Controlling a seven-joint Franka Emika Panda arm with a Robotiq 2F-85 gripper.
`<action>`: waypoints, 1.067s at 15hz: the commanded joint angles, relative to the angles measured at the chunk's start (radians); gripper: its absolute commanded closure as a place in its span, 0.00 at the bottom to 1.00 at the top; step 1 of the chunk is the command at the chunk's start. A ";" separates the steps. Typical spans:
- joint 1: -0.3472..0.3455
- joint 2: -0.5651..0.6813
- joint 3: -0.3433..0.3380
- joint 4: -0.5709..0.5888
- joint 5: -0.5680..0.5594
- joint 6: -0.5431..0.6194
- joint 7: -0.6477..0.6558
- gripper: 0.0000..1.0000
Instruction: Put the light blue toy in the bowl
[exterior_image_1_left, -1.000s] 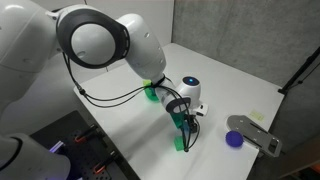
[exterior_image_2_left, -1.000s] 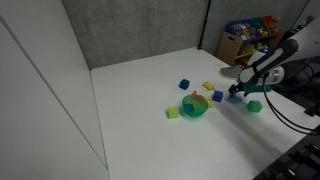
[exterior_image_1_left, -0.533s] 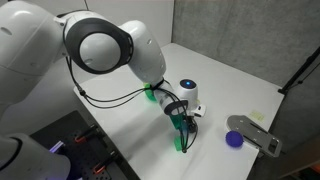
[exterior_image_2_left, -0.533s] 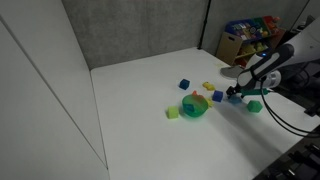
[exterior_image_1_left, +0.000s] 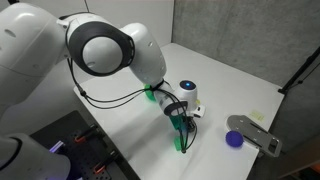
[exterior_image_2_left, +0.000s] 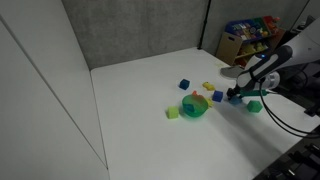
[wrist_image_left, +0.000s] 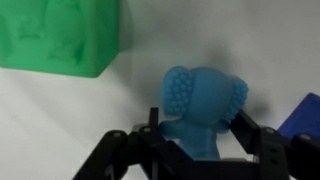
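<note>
looking through the wrist view, you see the light blue toy (wrist_image_left: 200, 100) near the middle of the frame, a little to the right, on the white table (wrist_image_left: 150, 95). its top is round and bumpy. your gripper (wrist_image_left: 198, 138) comes in from the bottom of the frame. its two dark fingers (wrist_image_left: 150, 135) stand one on each side of the toy, very close to it. the jaws are partly open, about as wide as the toy. i cannot tell if they are pressing on it or are only just beside it. the toy looks to be down on the table, not lifted.

a green block (wrist_image_left: 60, 35) fills the upper left corner, near the toy but apart from it. a dark blue block (wrist_image_left: 305, 115) peeks in at the right edge, just beside the finger on that side.

in an exterior view the gripper (exterior_image_2_left: 233, 97) is at the right of the frame, low over the table (exterior_image_2_left: 140, 100). the toy is too small to make out there. the bowl (exterior_image_2_left: 193, 110) (bright green, with something orange showing in it) sits near the middle of the frame, left of the gripper and apart from it. a pale green block (exterior_image_2_left: 172, 114) lies just left of the bowl.

in an exterior view the big white arm (exterior_image_1_left: 110, 45) reaches down from the upper left to the gripper (exterior_image_1_left: 184, 125) in the middle. a purple disc (exterior_image_1_left: 235, 139) lies at the lower right, apart from the gripper.
</note>
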 joint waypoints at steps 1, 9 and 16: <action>-0.010 -0.011 0.008 0.009 0.008 -0.009 -0.009 0.54; 0.086 -0.151 -0.043 -0.084 -0.008 0.000 0.034 1.00; 0.264 -0.241 -0.100 -0.120 -0.040 -0.036 0.108 0.97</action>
